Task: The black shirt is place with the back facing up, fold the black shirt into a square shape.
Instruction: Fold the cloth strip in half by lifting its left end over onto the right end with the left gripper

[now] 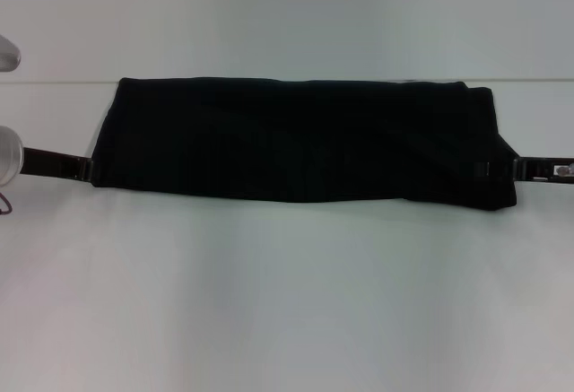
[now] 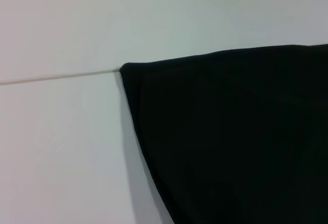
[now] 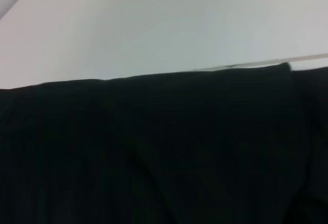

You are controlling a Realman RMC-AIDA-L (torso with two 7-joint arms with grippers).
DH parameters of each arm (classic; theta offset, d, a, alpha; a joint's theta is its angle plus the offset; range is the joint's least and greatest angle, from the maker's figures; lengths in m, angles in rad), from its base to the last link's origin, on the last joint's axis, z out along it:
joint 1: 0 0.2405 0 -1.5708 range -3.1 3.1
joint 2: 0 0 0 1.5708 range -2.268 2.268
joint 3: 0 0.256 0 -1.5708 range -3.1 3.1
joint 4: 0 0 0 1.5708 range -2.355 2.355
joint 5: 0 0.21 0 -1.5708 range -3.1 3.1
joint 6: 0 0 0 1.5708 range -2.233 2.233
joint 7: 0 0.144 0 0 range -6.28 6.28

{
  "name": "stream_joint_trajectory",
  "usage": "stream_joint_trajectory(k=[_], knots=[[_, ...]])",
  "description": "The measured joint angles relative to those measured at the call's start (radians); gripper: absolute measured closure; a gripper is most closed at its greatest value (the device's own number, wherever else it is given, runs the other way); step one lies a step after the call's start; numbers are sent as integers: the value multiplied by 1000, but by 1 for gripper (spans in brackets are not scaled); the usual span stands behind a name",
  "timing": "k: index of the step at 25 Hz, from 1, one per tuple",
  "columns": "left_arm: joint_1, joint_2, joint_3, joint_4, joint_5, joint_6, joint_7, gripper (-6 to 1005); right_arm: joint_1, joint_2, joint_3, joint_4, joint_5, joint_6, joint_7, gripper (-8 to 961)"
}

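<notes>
text: none legible | black shirt (image 1: 300, 141): plain dark fabric, no lettering showing | labels/numbers: none legible

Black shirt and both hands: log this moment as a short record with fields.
shirt shape: the black shirt is folded into a long band lying across the white table, not yet a square
lettering: none showing
left hand: at the shirt's left end, at table level, tip at the fabric edge
right hand: at the shirt's right end, at table level, tip against the fabric
hand fingers: visible in the head view
left to do: bring the ends inward to shorten the band
</notes>
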Motion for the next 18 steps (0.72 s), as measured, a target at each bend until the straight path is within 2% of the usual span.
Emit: stream_joint_trajectory(k=[5, 10, 13, 18], knots=[[-1, 1, -3, -1, 13, -1, 1, 998, -1, 4, 3, -4, 3, 3, -9, 491], [-2, 1, -5, -2, 15, -4, 1, 999, -12, -1, 6, -10, 4, 4, -9, 737], [-2, 1, -3, -2, 15, -4, 1, 999, -18, -10, 6, -11, 4, 3, -10, 942], [0, 1, -4, 6, 26, 5, 1, 999, -21, -29, 2, -11, 1, -1, -9, 943]])
